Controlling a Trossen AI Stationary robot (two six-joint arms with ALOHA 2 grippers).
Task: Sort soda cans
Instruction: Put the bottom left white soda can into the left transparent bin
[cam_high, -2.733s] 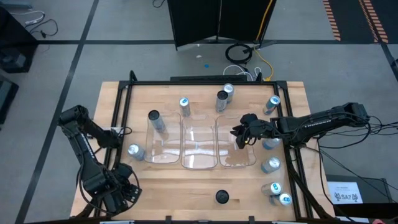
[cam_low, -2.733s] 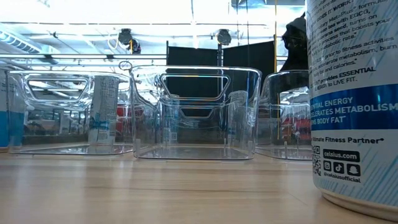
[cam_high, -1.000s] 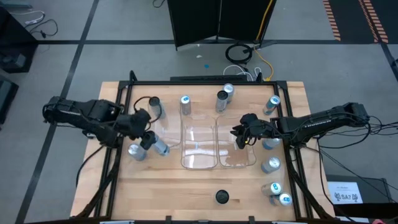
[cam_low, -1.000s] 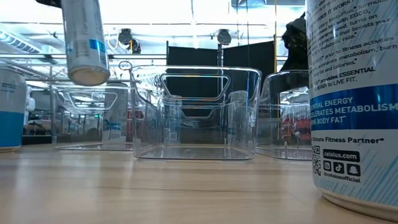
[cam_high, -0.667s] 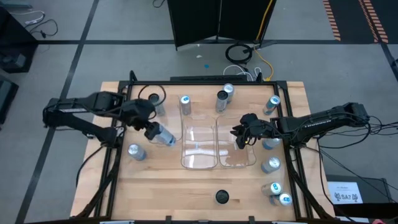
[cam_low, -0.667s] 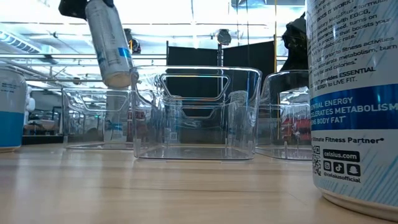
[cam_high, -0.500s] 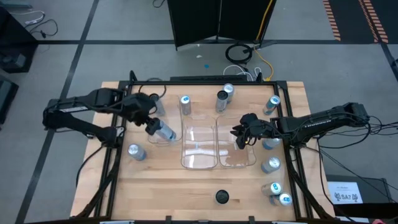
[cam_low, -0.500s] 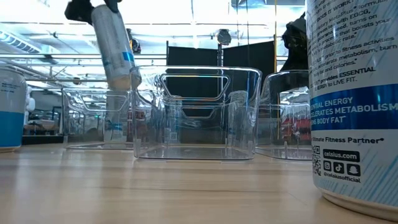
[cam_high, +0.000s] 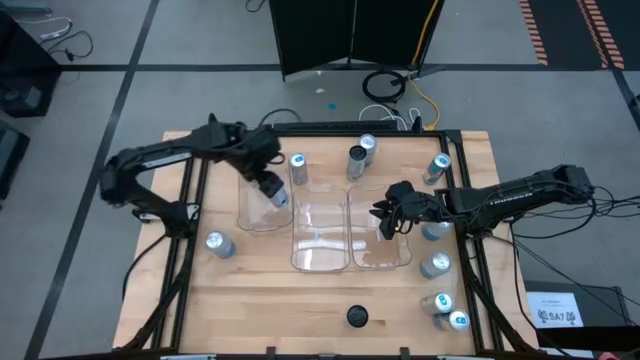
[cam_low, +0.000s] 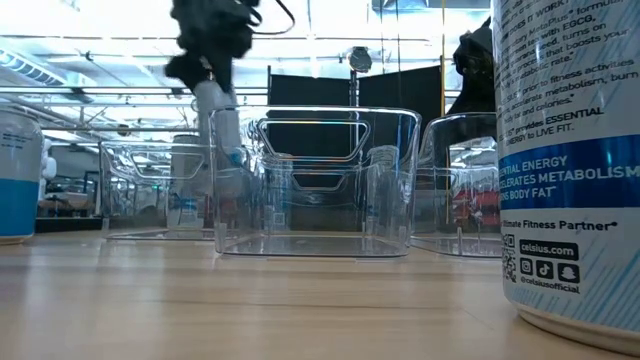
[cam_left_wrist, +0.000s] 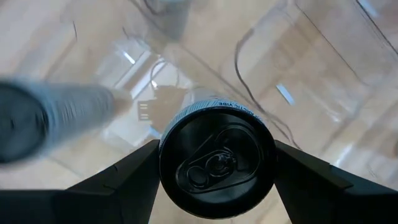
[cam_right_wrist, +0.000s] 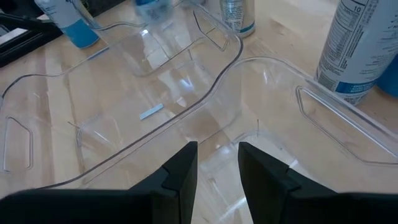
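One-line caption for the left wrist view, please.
Left tool grips a slim silver soda can with a dark top above the clear rectangular plastic tray.

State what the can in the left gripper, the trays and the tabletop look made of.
Can: likely metal, dark matte top with stamped pull-tab. Trays: clear glossy plastic, since the wood shows through and the edges glint. Tabletop: pale wood, visible grain, low sheen.

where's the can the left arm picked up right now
In the high view the can is held in the left gripper over the leftmost clear tray, beside the middle tray.
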